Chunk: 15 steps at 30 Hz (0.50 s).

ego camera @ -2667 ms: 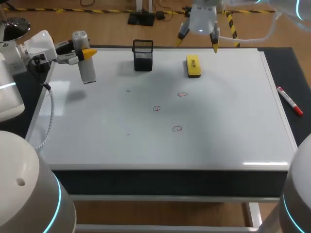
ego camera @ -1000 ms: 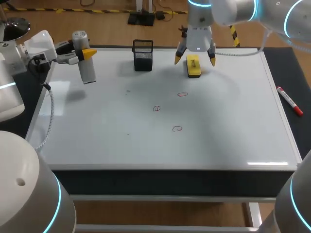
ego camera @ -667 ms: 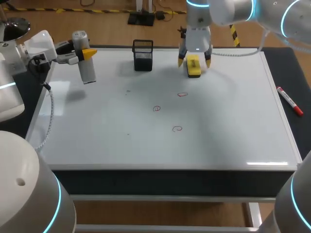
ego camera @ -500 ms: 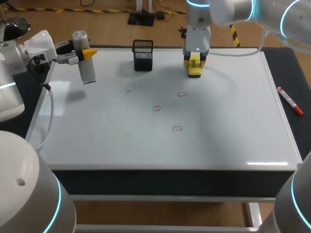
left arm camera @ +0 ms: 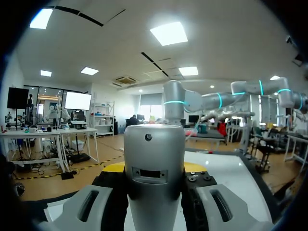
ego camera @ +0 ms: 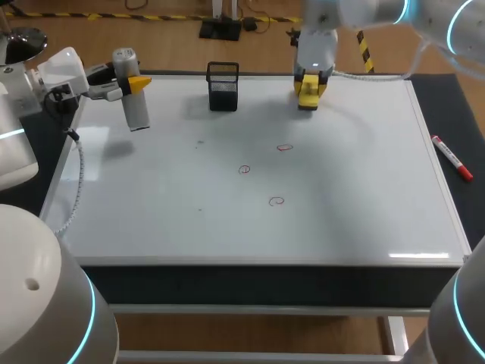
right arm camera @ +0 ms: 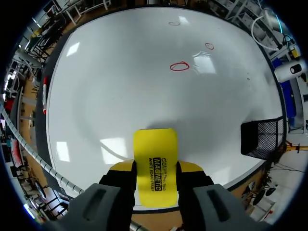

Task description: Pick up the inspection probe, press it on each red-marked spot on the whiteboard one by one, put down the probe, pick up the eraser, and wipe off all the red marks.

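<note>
whiteboard (ego camera: pixel 151 220): lies flat and takes up most of the table in front of you.
red marks (ego camera: pixel 244 170): three small circles mid-board, well apart from both of your grippers.
red marker (ego camera: pixel 452 158): lying on the dark strip just off the board's right edge.
left arm: comes in low from the left with its wrist level, fingers pointing across the board.
left gripper (ego camera: pixel 130 82): clamped on the inspection probe (ego camera: pixel 135 102), a silver cylinder held roughly upright above the far-left corner, clear of the surface.
black mesh cup (ego camera: pixel 223 86): stands at the far edge, between your two grippers.
right arm: reaches in from the far right, wrist pointing down.
right gripper (ego camera: pixel 309 82): pinching the yellow eraser (ego camera: pixel 308 94) from both sides at the board's far edge, near the cup.
</note>
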Available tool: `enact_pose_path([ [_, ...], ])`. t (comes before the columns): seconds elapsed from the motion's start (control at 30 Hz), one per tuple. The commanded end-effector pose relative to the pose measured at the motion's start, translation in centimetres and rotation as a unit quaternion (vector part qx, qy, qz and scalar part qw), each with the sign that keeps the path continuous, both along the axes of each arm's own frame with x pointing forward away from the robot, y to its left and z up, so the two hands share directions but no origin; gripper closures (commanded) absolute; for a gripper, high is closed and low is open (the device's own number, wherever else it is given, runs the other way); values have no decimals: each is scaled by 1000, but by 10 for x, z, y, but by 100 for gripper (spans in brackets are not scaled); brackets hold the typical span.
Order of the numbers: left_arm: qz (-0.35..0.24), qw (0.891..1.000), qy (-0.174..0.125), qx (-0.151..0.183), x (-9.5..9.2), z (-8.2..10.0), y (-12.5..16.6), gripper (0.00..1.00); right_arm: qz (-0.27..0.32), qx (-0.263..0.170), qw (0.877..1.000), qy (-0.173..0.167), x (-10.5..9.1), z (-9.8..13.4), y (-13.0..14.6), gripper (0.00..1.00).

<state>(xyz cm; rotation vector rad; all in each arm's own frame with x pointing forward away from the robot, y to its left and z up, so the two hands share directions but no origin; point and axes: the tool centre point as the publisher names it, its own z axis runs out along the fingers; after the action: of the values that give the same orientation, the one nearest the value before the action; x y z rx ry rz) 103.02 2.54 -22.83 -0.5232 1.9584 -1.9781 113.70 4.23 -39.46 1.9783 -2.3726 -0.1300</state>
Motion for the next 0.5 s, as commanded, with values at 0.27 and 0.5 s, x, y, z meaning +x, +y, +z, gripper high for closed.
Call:
enact_pose_path([
  [0.27,1,1000,-2,-1,0,0,0,100,-45,-13,999,-19,-14,30,-57,100],
  [0.5,1,1000,-2,-1,0,0,0,100,-83,-24,996,-14,-27,30,-95,100],
])
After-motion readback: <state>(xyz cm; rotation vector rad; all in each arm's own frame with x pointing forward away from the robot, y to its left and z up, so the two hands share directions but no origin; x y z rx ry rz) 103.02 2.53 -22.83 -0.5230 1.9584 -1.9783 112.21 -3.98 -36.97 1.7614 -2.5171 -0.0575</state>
